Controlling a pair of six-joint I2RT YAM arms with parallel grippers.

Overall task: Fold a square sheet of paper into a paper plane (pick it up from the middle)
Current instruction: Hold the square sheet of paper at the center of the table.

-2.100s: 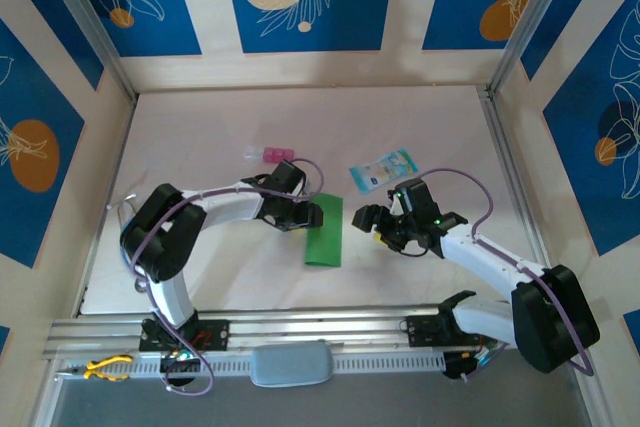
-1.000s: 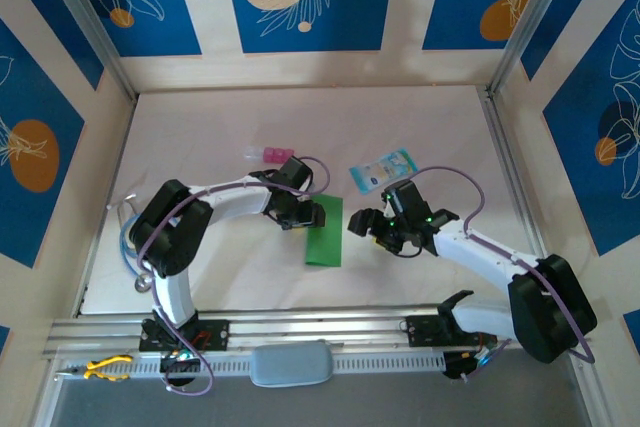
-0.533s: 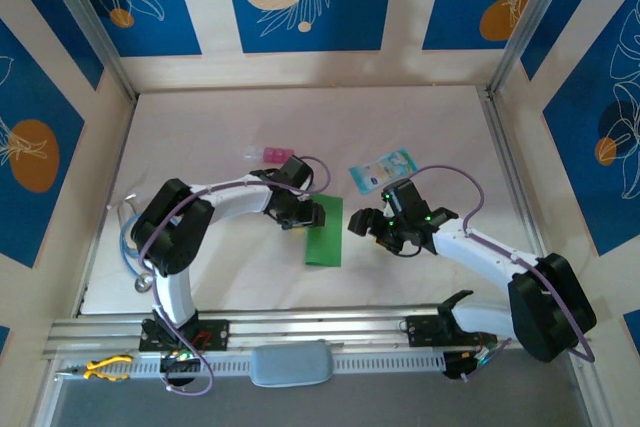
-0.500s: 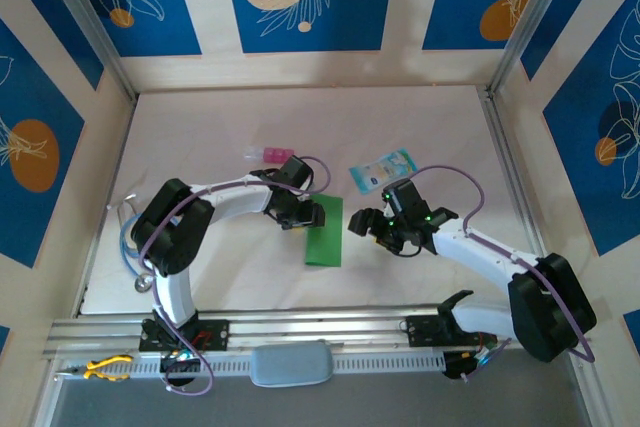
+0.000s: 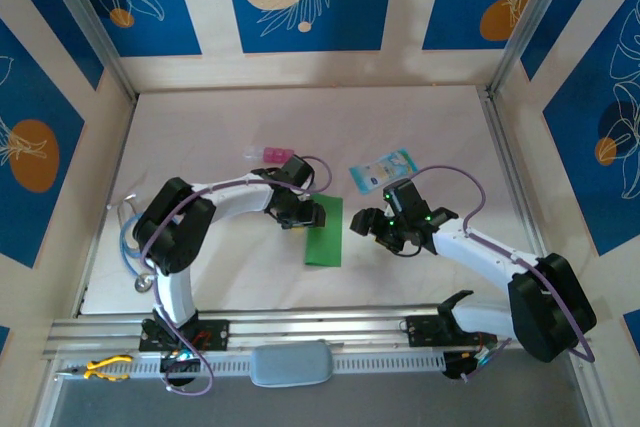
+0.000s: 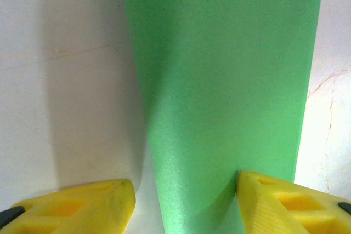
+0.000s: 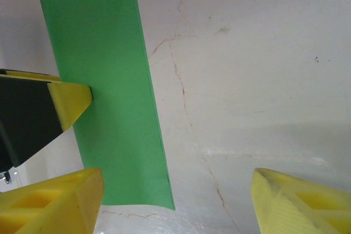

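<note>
Top view, paper: I see the paper (image 5: 323, 232) as a narrow green strip lying flat near the middle of the desk (image 5: 200, 137), closer to the front edge.
Top view, hands: the left gripper (image 5: 303, 215) is at about the middle of the strip's left edge. The right gripper (image 5: 362, 224) is just beside its right edge.
Left wrist: jaws half apart and straddling the paper. One finger (image 6: 285, 206) rests on it, and nothing is clamped.
Right wrist: my jaws are wide and empty. The left gripper's fingertip (image 7: 71, 100) touches the strip's edge.
</note>
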